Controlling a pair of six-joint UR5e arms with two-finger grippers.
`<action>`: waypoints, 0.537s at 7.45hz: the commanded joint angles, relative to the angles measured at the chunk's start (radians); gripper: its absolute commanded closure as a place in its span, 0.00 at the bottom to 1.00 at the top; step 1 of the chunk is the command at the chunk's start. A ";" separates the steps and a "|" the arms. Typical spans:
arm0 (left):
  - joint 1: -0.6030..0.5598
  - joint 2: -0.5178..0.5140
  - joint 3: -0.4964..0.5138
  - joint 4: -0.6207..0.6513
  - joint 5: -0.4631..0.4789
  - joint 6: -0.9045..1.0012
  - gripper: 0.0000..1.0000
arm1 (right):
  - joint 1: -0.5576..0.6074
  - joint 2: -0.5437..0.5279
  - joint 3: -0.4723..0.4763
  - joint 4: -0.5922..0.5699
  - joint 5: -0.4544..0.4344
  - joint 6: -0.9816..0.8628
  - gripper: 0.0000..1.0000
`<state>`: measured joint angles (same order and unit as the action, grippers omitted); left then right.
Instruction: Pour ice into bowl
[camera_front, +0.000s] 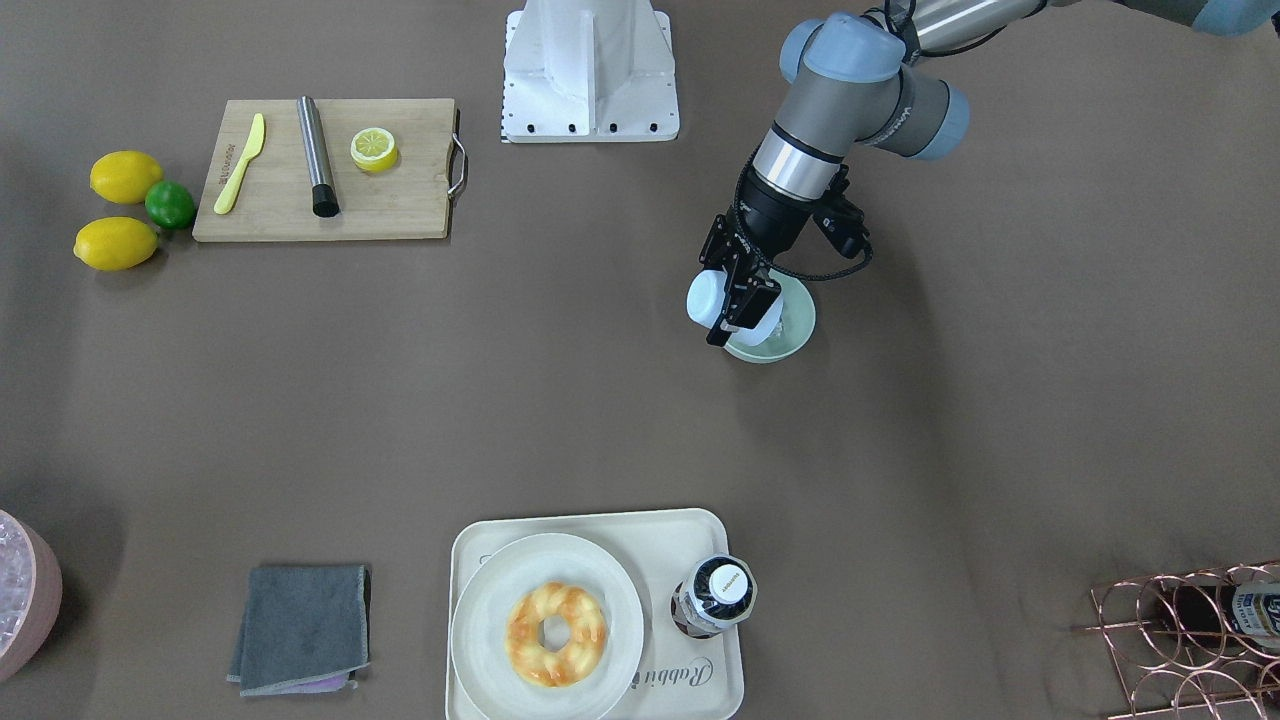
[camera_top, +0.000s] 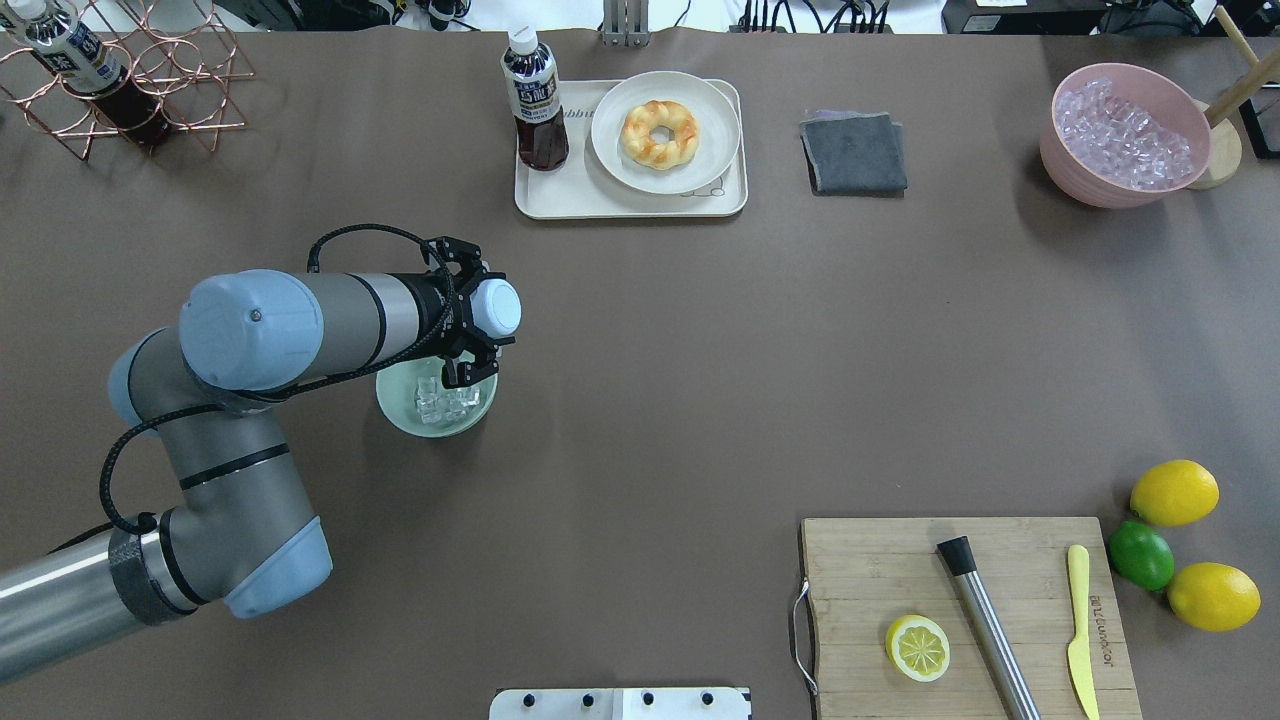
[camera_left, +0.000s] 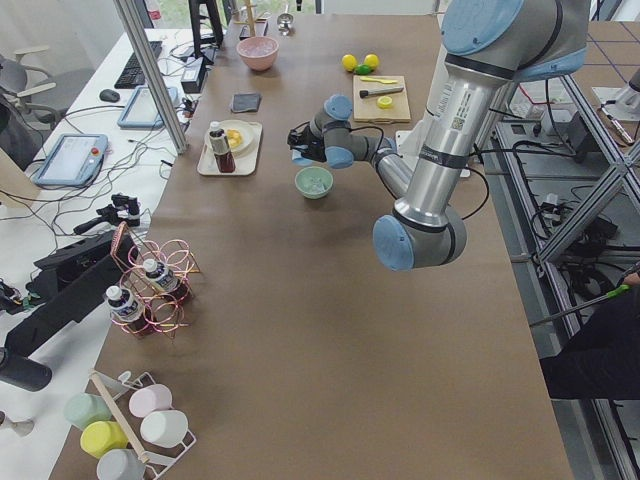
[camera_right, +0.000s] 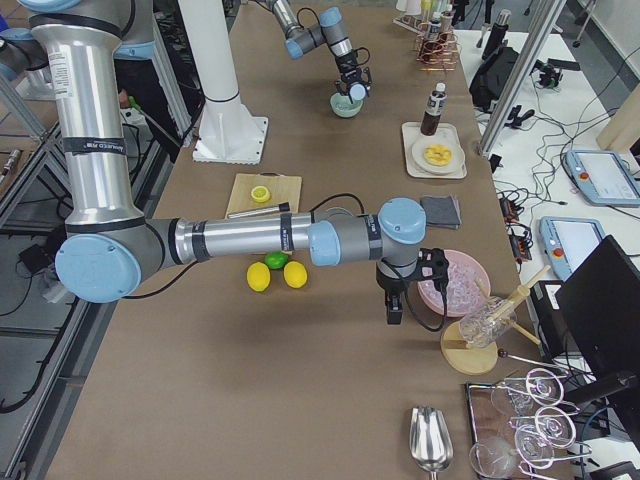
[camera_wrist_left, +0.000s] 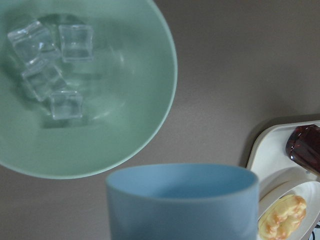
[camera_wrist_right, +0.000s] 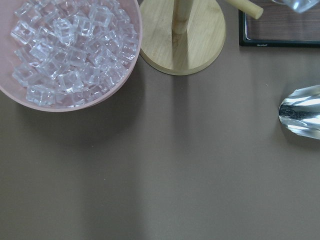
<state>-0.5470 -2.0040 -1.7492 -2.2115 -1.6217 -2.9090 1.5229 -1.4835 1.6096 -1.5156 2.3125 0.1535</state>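
the pour looks to be at its tail end. the left pincer (camera_top: 478, 318) is clamped across the sides of the light blue cup (camera_top: 500, 308) and holds it tipped well over above the far edge of the bowl (camera_top: 400, 412). the bowl sits on the brown surface (camera_top: 700, 400), on the left arm's side. the ice (camera_wrist_left: 50, 65) lies inside the bowl: four clear cubes bunched together toward one side of the mint-green floor, with none on the surface around it. what shows of the cup's inside in the left wrist view looks bare, though only a shallow part near the rim can be seen.

so i judge the task itself all but done. the next move calls for turning the cup back upright, slowly enough that any last cube falls into the bowl and not past its rim. after that, lift it clear without nudging the bowl and set it down on a free patch of surface beside it.

the right pincer (camera_right: 393, 305) hangs far off, just beside the pink bowl (camera_right: 480, 268) of heaped ice. it is wide open.
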 joint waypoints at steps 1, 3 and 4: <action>-0.118 -0.013 -0.022 0.209 -0.151 0.100 0.48 | -0.006 0.003 -0.003 0.000 -0.001 0.000 0.01; -0.244 -0.016 -0.082 0.405 -0.202 0.218 0.48 | -0.006 0.003 0.000 0.000 -0.001 0.001 0.01; -0.284 -0.038 -0.085 0.518 -0.201 0.326 0.48 | -0.006 0.003 0.003 -0.003 -0.001 0.004 0.01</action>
<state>-0.7469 -2.0190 -1.8118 -1.8813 -1.8018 -2.7260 1.5173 -1.4804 1.6083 -1.5157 2.3117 0.1543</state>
